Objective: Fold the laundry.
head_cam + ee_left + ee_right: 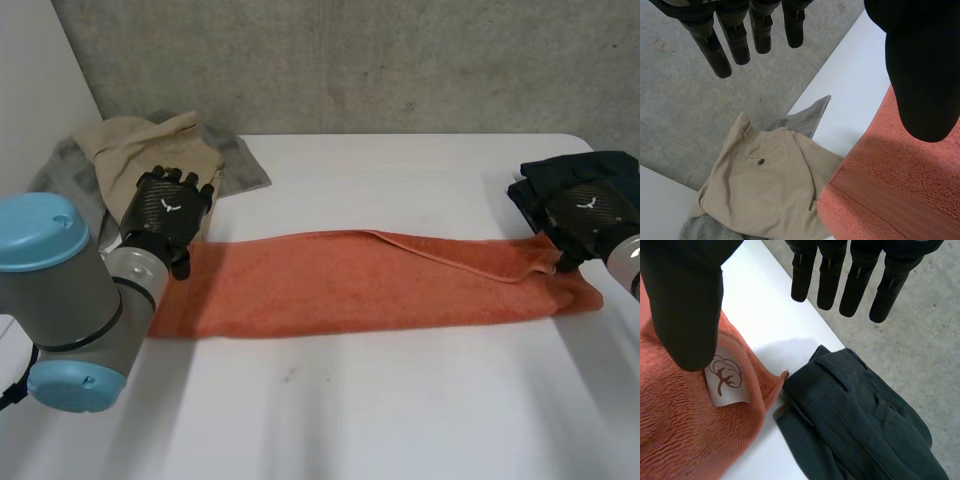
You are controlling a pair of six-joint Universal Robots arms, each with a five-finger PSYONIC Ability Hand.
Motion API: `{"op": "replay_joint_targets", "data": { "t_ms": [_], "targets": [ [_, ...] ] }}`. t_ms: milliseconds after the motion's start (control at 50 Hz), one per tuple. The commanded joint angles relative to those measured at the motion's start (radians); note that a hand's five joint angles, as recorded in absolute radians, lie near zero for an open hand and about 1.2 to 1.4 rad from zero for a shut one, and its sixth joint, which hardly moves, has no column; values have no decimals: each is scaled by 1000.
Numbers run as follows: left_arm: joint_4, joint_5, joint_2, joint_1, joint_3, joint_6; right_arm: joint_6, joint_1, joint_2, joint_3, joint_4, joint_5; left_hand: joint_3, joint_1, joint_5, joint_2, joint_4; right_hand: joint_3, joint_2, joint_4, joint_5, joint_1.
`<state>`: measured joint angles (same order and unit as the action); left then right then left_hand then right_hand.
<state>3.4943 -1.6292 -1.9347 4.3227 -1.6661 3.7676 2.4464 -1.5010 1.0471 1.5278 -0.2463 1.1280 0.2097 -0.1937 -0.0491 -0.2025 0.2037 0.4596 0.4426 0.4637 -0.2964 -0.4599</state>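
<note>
One fuzzy orange towel (370,285), folded in a long strip across the table (400,400), left hand (168,210) at one end, right hand (590,215) at the other, both with fingers straight and spread.

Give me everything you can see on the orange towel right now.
The orange towel looks like terry cloth, folded lengthwise into a long strip lying flat across the white table. A white label with a brown plant mark shows at its right end. The left hand and right hand, both open, are over its ends. Beige trousers and dark trousers lie against its corners.
</note>
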Motion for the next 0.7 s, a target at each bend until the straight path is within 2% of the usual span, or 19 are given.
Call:
{"op": "replay_joint_targets", "data": {
  "t_ms": [20,120,220,380,460,480,540,700],
  "targets": [
    [0,3,-6,-1,-1,3,-38,-36,-82,-54,-34,-1,-35,19,49,28,-29,63,80,59,-52,-63],
    [2,35,-16,11,17,1,-56,-34,-67,-25,-18,4,-35,19,49,28,-29,77,94,73,-66,-77],
    [0,77,-53,66,51,1,-118,-28,-35,28,7,-4,-34,18,48,27,-28,86,103,82,-75,-86],
    [-1,78,-90,87,83,0,-221,-42,-56,23,-5,9,-31,15,45,24,-25,115,132,111,-104,-115],
    [-1,78,-92,86,83,-3,-216,-64,-88,0,-10,4,-31,15,45,24,-25,341,358,337,-330,-341],
    [-1,78,-93,86,83,-5,-213,-79,-96,-11,-19,4,-31,15,45,24,-25,574,591,570,-563,-574],
    [-1,81,-93,86,85,-20,-213,-103,-99,-20,-33,9,-31,15,45,24,-25,936,953,932,-925,-936],
    [0,115,-116,94,146,-110,-208,-177,-33,-15,-30,68,-35,19,49,28,-29,937,954,933,-925,-936]
  ]
}}
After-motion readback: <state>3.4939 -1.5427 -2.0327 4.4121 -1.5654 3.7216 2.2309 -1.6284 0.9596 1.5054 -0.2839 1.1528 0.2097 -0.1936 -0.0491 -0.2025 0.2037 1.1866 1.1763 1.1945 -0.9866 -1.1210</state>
